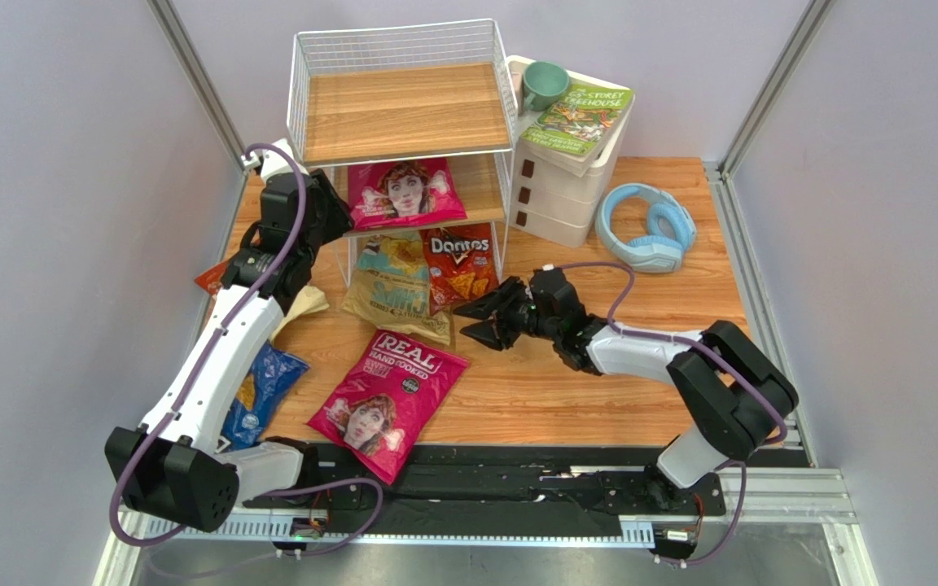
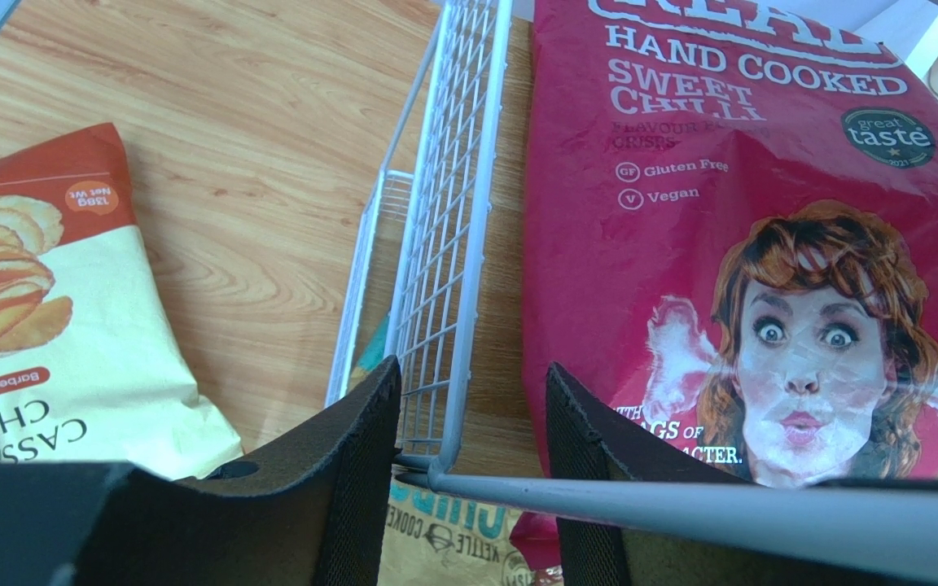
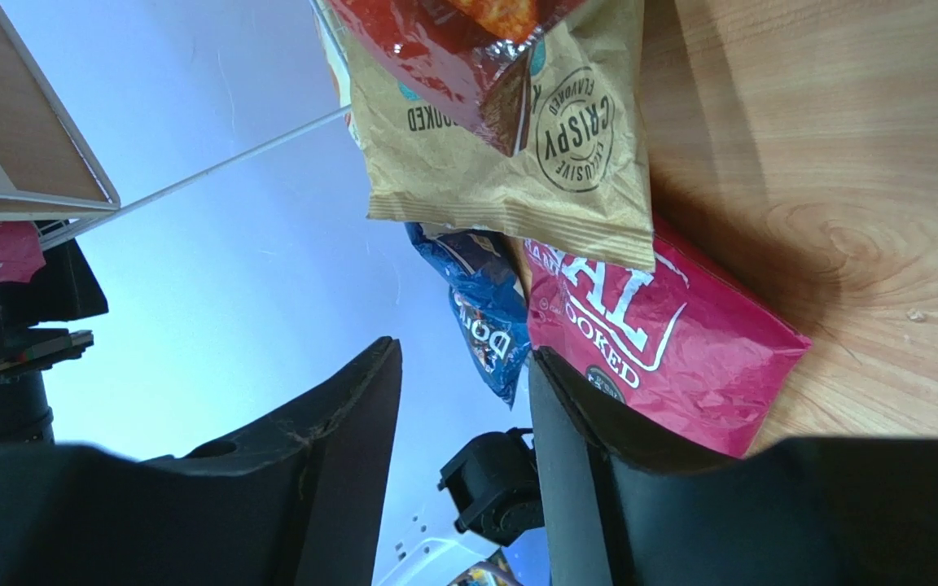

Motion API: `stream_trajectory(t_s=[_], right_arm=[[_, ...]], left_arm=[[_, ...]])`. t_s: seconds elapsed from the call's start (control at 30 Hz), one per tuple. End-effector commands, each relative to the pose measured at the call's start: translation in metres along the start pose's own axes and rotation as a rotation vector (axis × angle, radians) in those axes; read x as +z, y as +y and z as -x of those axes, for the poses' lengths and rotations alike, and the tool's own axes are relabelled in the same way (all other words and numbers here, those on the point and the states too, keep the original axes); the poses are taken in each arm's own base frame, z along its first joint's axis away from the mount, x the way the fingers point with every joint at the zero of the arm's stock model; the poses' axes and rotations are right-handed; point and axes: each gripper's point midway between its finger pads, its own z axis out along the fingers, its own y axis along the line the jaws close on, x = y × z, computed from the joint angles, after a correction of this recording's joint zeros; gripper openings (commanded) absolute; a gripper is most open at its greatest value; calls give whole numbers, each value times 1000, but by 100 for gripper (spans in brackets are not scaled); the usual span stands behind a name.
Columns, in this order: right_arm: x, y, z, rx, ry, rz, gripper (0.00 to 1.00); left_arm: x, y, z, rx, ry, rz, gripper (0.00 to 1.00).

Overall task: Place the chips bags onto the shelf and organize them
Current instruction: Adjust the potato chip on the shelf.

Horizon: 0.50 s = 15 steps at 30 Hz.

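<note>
The shelf (image 1: 401, 110) stands at the back centre. One magenta bag (image 1: 407, 192) lies on its middle tier and shows large in the left wrist view (image 2: 780, 244). The red Doritos bag (image 1: 458, 263) and the tan-and-teal bag (image 1: 394, 291) lean at the shelf's foot. A second magenta bag (image 1: 388, 397) lies on the table. The blue Doritos bag (image 1: 260, 391) and the orange-and-cream bag (image 1: 299, 305) lie under my left arm. My left gripper (image 1: 327, 208) is open and empty, its jaws either side of the shelf's wire rail (image 2: 443, 244). My right gripper (image 1: 480, 320) is open and empty beside the tan-and-teal bag (image 3: 523, 147).
A white drawer unit (image 1: 566, 183) stands right of the shelf with a green book (image 1: 578, 116) and a green mug (image 1: 544, 83) on top. Blue headphones (image 1: 645, 228) lie at the back right. Walls close in on both sides.
</note>
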Motion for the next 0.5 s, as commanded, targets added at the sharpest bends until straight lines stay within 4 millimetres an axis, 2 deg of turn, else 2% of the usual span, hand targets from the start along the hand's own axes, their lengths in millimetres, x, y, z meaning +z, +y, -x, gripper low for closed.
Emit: stream_trajectory(t_s=[0.0, 0.07, 0.1, 0.13, 0.17, 0.23, 0.27, 0.3, 0.33, 0.47], right_arm=[[-3, 25, 3, -119, -10, 1, 48], [8, 25, 19, -89, -69, -2, 46], [13, 44, 28, -65, -114, 80, 45], [19, 47, 35, -35, -139, 107, 44], [31, 37, 44, 1, -160, 99, 44], [44, 55, 52, 54, -167, 177, 42], [50, 56, 55, 72, -166, 187, 42], [62, 45, 59, 99, -162, 172, 40], [66, 50, 60, 111, -159, 183, 40], [75, 42, 68, 163, -197, 172, 40]], left_arm=[[-2, -17, -19, -84, 93, -58, 42], [-1, -17, -21, -85, 95, -59, 42], [0, -16, -22, -86, 97, -56, 42], [0, -16, -22, -86, 98, -55, 42], [0, -16, -22, -87, 98, -55, 42], [-1, -17, -22, -85, 103, -57, 41], [-2, -17, -21, -84, 101, -59, 41], [-2, -17, -21, -83, 102, -60, 41], [-3, -17, -20, -84, 99, -62, 41], [-4, -17, -19, -72, 98, -59, 41]])
